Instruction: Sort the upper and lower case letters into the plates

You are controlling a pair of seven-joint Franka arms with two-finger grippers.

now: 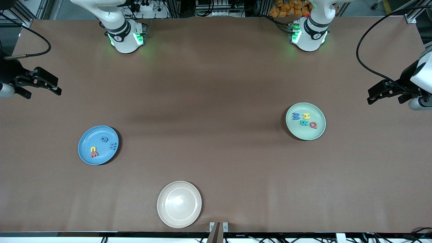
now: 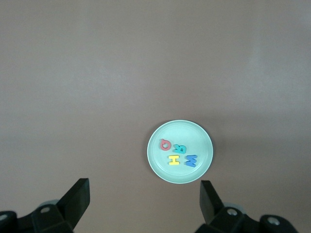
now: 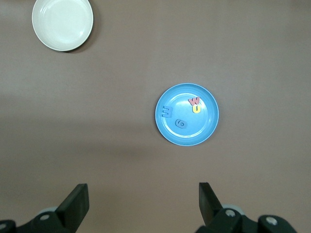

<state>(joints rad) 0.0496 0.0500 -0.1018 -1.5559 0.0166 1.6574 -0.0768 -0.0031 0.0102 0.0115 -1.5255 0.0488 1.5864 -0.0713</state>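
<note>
Left end effector (image 1: pixel 373 98): fingers spread, holding nothing; at the right edge of the frame in the front view, raised over the table's left-arm end. The arm waits.
Right end effector (image 1: pixel 55 89): fingers spread, holding nothing; at the left edge of the frame, raised over the table's right-arm end. This arm is moving.
Pale green plate (image 1: pixel 305 121): right of centre in the front view; centre of the left wrist view (image 2: pixel 180 152).
Green plate contents: blue M (image 1: pixel 296 116), yellow H (image 1: pixel 306 116), teal B (image 1: pixel 304 123), red Q (image 1: pixel 313 125); all four appear upper case.
Blue plate (image 1: pixel 98 145): lower left of the front view; right of centre in the right wrist view (image 3: pixel 187 114).
Blue plate contents: dark blue g (image 1: pixel 105 139), blue m (image 1: pixel 113 146), yellow letter (image 1: pixel 92 149), red w (image 1: pixel 94 154); yellow touches red.
Cream-white plate (image 1: pixel 179 204): bottom centre, nothing in it.
Table (image 1: pixel 216 84): no loose letters visible.
Progress: judged complete; eight letters plated, four per plate, nothing left to move.
</note>
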